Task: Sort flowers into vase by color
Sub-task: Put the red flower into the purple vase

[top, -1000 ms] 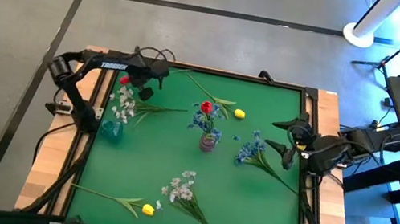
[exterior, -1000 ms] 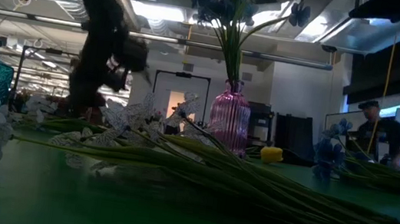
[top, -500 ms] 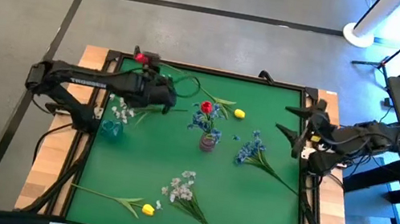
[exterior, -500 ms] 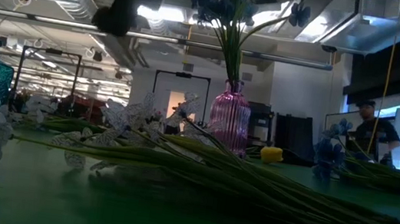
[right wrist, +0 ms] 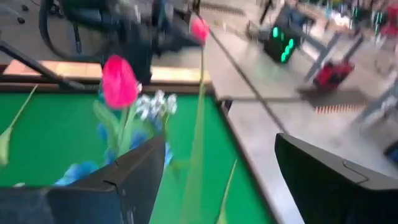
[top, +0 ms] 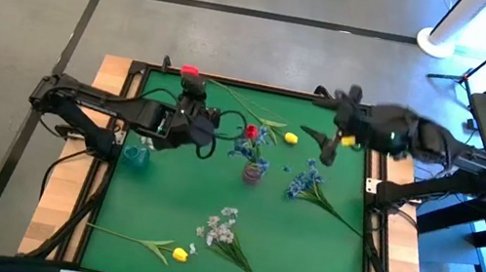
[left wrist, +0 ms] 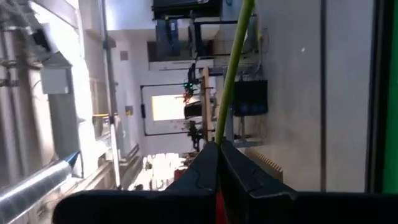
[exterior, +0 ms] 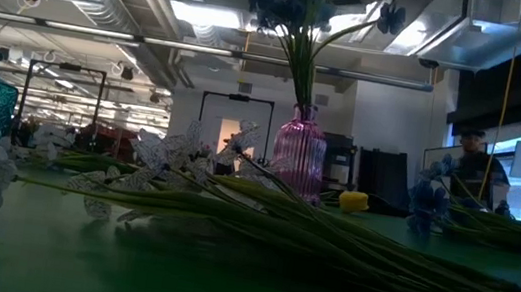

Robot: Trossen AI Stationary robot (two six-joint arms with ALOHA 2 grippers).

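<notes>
Table: green mat (top: 214,191); workshop room beyond.
Red flower: bloom (top: 190,71) up over the mat's far edge; stem (left wrist: 231,74) in the left gripper (top: 206,136).
Vase: pink (top: 254,171), mid-mat, already holding a red bloom and blue sprays.
Left jaws: closed on the stem.
Right gripper (top: 329,141): open, above the mat near the yellow bloom (top: 291,138).
Advice: probably bring the stem's end over the vase mouth, upright, before lowering.

Matt green table mat (top: 302,255), ribbed glossy pink glass vase (exterior: 298,159).
</notes>
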